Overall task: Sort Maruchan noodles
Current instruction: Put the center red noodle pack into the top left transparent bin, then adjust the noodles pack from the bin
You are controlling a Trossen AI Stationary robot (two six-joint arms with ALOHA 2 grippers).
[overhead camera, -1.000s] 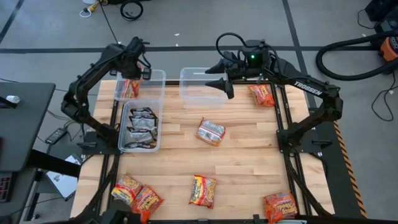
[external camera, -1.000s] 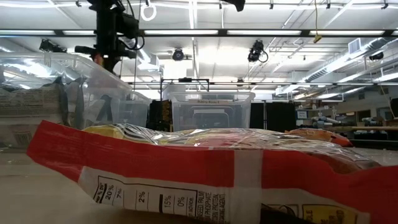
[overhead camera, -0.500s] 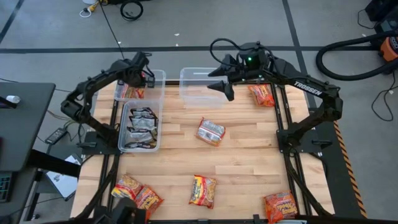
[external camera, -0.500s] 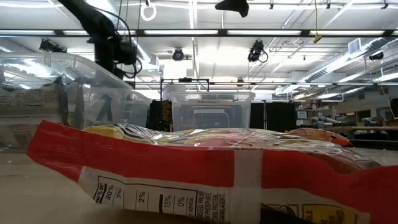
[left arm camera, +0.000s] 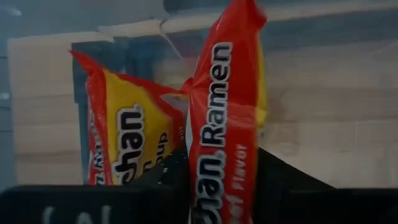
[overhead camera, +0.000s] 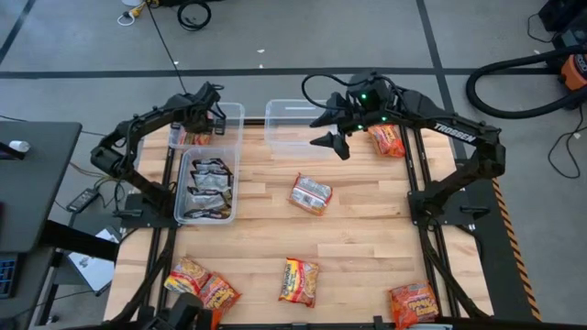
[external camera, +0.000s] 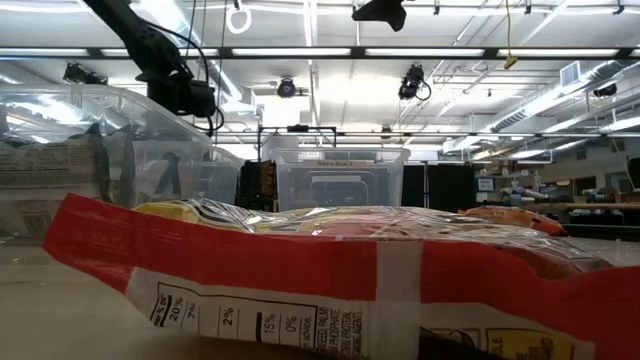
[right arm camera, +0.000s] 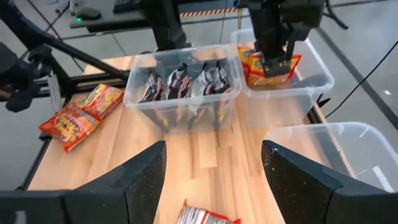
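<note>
My left gripper (overhead camera: 197, 124) reaches down into the clear bin at the far left (overhead camera: 229, 119), opening around a yellow-and-red Maruchan packet (left arm camera: 224, 124). A second yellow-and-red packet (left arm camera: 130, 143) leans inside that bin behind it. The bin beside it (overhead camera: 206, 183) holds silver-black packets. My right gripper (right arm camera: 211, 180) hangs open high over the far middle of the table, next to an empty clear bin (overhead camera: 293, 124). Loose packets lie flat on the table: a silver-red one (overhead camera: 311, 193) at the middle and an orange one (overhead camera: 386, 139) at the far right. My left gripper has the packet's near end (left arm camera: 221, 186) between its two fingers (left arm camera: 168, 180), one at each flat face. The fingers come from above, slanting down into the bin. The packet stands on edge, stretching away from the fingers. Whether its far end rests on the bin floor I cannot tell.
Several more orange and yellow-red packets lie along the near edge (overhead camera: 299, 280) (overhead camera: 188, 275) (overhead camera: 415, 302). One packet fills the foreground of the low view (external camera: 330, 270). Bare wood lies between the middle packet and the near row.
My left gripper has come down from above the far-left bin into it, carrying the yellow-and-red packet along. My right gripper has tipped a little further downward over the far middle of the table.
</note>
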